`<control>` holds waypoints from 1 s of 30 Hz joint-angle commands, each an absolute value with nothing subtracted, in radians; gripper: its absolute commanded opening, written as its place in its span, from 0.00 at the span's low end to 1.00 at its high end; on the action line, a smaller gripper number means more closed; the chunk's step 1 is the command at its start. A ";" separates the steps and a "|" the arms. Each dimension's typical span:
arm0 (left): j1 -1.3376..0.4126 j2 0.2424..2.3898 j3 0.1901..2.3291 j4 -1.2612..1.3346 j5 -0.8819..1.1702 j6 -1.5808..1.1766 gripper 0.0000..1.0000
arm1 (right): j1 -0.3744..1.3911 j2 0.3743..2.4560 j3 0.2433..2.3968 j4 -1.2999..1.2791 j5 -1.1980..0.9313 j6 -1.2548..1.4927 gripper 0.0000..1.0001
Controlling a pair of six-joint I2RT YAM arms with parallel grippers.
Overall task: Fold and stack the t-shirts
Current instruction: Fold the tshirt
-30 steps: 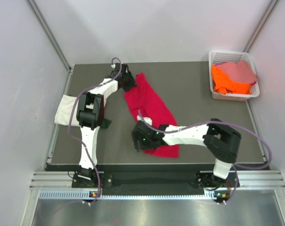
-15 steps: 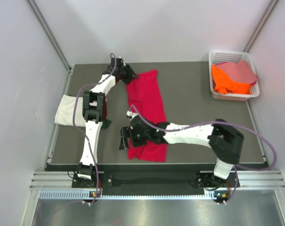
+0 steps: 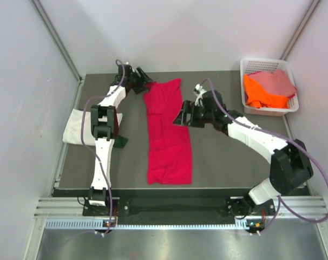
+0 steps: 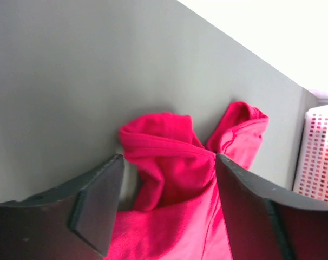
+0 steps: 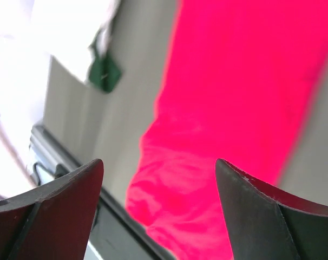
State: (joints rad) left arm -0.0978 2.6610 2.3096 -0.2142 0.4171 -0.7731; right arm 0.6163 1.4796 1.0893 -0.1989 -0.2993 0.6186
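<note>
We see the crimson-red t-shirt (image 3: 168, 135) lying flat on the dark tabletop (image 3: 234, 157) as a long narrow strip, left of the middle. Its long axis runs from the far edge towards the near edge, almost straight and only slightly tilted. The far end is cut on a slant, with its right corner reaching furthest back, and the near end is rumpled and stops just short of the front rail. We cannot tell which end carries the collar. The left end effector (image 3: 145, 81) sits at the shirt's far left corner. In its wrist view the jaws stand apart with a bunched fold of red cloth lying loose between them, a strip of bare surface showing beside one finger, so it is released. The right end effector (image 3: 180, 115) hangs high over the shirt's right edge, about midway along its length, with its jaws spread wide and nothing between them. A folded cream-white t-shirt (image 3: 76, 126) rests at the left edge of the tabletop. At the far right corner the white lattice basket (image 3: 269, 111) holds an orange t-shirt (image 3: 258, 93) and a dusty pink t-shirt (image 3: 277, 81).
</note>
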 commanded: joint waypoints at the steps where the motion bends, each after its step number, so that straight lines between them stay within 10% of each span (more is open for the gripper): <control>1: -0.083 2.567 2.254 -0.213 0.341 -0.736 0.76 | 0.493 1.560 1.166 -0.227 -0.426 0.548 0.84; 11: -0.092 2.326 1.978 -0.267 0.230 -0.669 0.73 | 0.238 1.903 1.472 -0.334 -0.598 0.495 0.98; 18: -0.095 2.174 1.775 -0.286 0.225 -0.670 0.70 | 0.210 2.181 1.693 -0.345 -0.765 0.502 0.74; 30: -0.138 2.256 1.775 -0.278 0.304 -0.638 0.67 | 0.213 2.468 1.967 -0.462 -0.856 0.494 0.71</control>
